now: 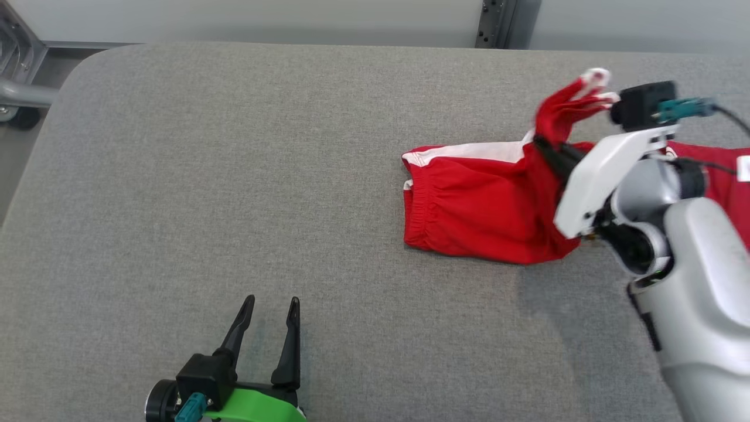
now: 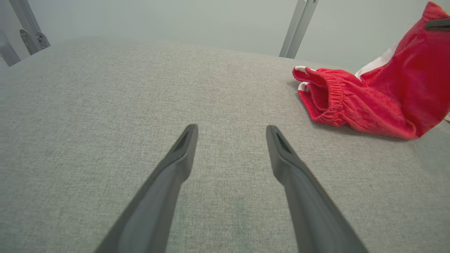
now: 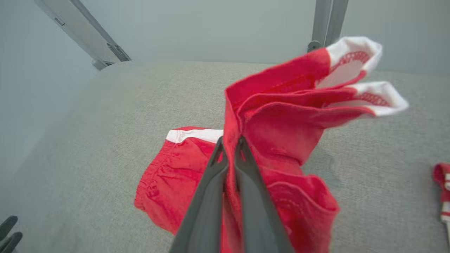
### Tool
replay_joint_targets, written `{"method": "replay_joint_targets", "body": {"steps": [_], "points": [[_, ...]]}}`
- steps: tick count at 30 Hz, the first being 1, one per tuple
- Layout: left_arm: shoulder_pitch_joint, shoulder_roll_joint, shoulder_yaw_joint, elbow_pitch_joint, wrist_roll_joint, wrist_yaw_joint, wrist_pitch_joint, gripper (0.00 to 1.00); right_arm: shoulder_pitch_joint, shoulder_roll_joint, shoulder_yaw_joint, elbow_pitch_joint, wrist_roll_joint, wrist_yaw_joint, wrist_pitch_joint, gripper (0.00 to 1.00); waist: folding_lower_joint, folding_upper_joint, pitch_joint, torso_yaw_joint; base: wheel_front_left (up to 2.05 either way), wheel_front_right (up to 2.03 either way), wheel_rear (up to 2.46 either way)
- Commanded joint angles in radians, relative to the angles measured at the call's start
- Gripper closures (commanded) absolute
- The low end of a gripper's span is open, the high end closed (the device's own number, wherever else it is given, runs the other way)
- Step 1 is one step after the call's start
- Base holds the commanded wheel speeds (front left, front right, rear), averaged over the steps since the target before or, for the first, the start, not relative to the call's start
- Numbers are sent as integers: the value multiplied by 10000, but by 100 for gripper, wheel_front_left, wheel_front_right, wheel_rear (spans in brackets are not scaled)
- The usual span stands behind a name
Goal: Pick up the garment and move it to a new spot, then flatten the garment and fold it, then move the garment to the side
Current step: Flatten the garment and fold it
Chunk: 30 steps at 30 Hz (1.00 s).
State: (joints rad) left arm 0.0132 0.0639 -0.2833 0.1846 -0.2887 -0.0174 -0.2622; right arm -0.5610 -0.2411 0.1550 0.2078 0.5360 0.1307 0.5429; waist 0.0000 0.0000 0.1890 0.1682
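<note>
1. Left end effector [image 1: 270, 319] hovers wide apart, holding nothing, over bare bench [image 1: 234, 176];
2. Right end effector [image 3: 230, 147] is pinched onto the red garment [image 1: 486, 205], lifting a fold; the remainder lies beneath it;
3. Soft, light, floppy cloth: best gripped at hem or waistband.

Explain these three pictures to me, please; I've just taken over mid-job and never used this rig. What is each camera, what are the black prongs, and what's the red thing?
The top picture looks down from the robot's head at a grey padded table. The other two come from cameras on each wrist, looking along that arm's own two dark fingers. The red thing is the garment, red shorts with white trim and an elastic waistband. The right gripper is shut on a pinch of the cloth and holds that part up while the waistband end lies on the table. The left gripper is open, over bare table at the lower left, apart from the garment.
</note>
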Motion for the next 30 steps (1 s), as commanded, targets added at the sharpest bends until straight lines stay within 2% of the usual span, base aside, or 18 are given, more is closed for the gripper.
{"method": "replay_joint_targets", "body": {"steps": [1,5,9,14,21,22,23,27,30], "points": [[89,-33,39,-3,125,-41,-32,0,220,212,327,-144,-17,-1,114,100,0,0,12,36,0,0,0],[-87,-78,21,91,174,-102,-32,0,393,1104,1352,275,-489,-1,109,100,0,0,95,95,0,0,0],[-332,-108,-142,255,173,-224,-31,0,331,1666,1608,1271,-839,-1,-420,100,0,0,126,300,0,0,0],[-326,-125,-175,398,143,-267,-31,0,-98,1882,1601,2426,-860,-1,-1323,100,0,0,87,478,0,0,0],[-189,-134,-202,524,116,-292,-32,0,-701,1898,2090,3617,-80,1,-2593,100,0,0,-83,529,0,0,0],[-172,-133,-201,529,111,-287,-32,0,-792,1900,2249,3762,-32,1,-2877,75,0,0,-110,515,0,0,0],[-149,-134,-190,537,105,-285,-32,0,-821,1906,2387,3862,41,1,-3128,0,0,0,-141,494,0,0,0],[32,-134,-40,588,176,-228,-33,0,-509,1908,2867,3772,362,-1,-4370,0,0,0,-360,334,0,0,0],[265,-130,209,544,180,-157,-33,0,124,1843,2856,3468,-183,-1,-5394,0,0,0,-566,82,0,0,0]]}}
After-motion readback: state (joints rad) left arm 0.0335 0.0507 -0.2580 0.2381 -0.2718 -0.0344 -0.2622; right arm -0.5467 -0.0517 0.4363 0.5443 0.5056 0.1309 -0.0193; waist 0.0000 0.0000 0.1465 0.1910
